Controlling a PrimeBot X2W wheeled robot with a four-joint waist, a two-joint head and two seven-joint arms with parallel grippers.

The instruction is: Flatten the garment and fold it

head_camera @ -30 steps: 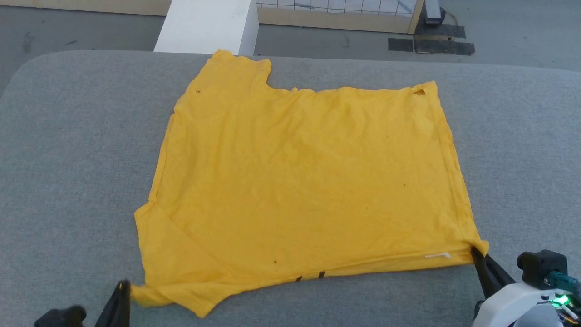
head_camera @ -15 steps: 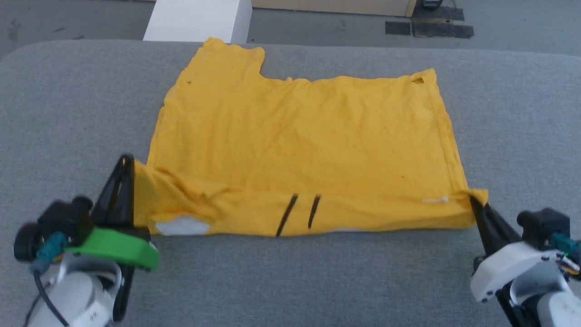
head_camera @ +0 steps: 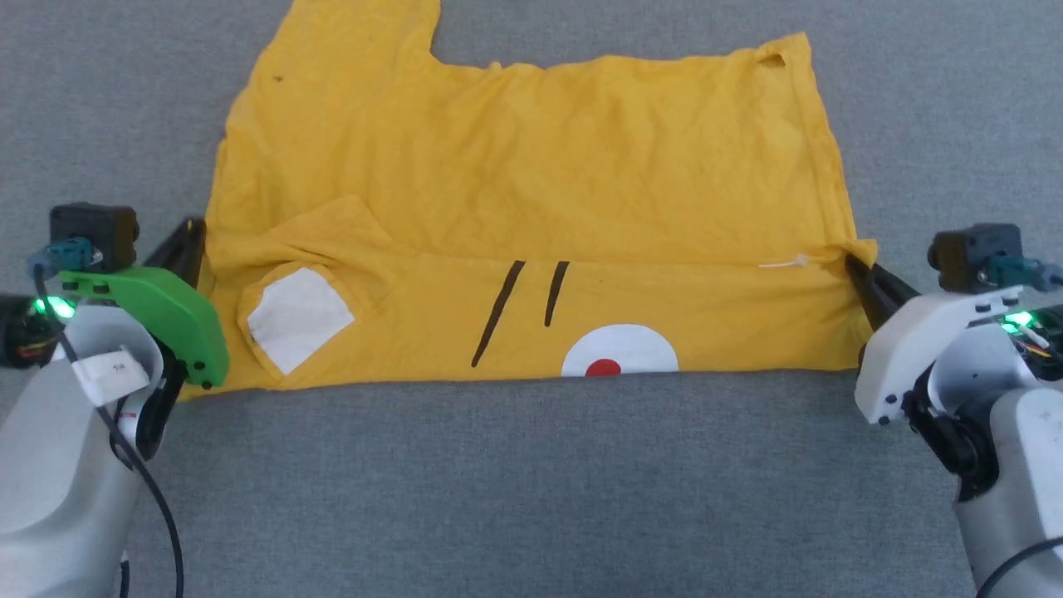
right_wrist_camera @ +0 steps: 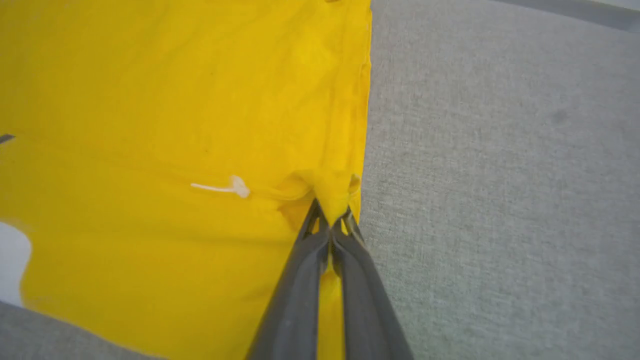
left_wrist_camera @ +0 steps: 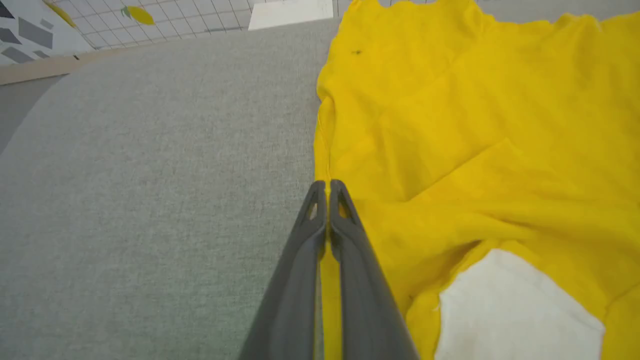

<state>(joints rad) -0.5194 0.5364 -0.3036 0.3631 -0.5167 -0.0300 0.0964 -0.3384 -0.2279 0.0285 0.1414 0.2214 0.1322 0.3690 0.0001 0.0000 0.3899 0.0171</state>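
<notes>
We work on a grey, felt-like surface (head_camera: 531,490) that spreads past the cloth on every side. In the left wrist view its rounded far corner gives way to a pale tiled floor (left_wrist_camera: 165,20), and a white block (left_wrist_camera: 290,12) stands beyond the far edge.

The garment (head_camera: 531,183) lies flat across the upper middle of the head view. Its near strip is folded over the body, print side up. On that strip we see two black whisker lines (head_camera: 519,307), a white muzzle (head_camera: 619,345) with a red dot cut by the near fold, and a white patch (head_camera: 295,316) toward the left.

The left gripper (head_camera: 195,231) sits at the left end of the strip, fingers pressed together with yellow cloth between them. The right gripper (head_camera: 851,264) is clenched on the strip's right corner, just beside a small white thread (head_camera: 785,263); the cloth bunches at its tips.

The near fold runs almost straight from one arm to the other. One sleeve runs off the top of the head view. Bare grey surface lies before the fold, between the two forearms, and outward of each gripper — left and right alike.
</notes>
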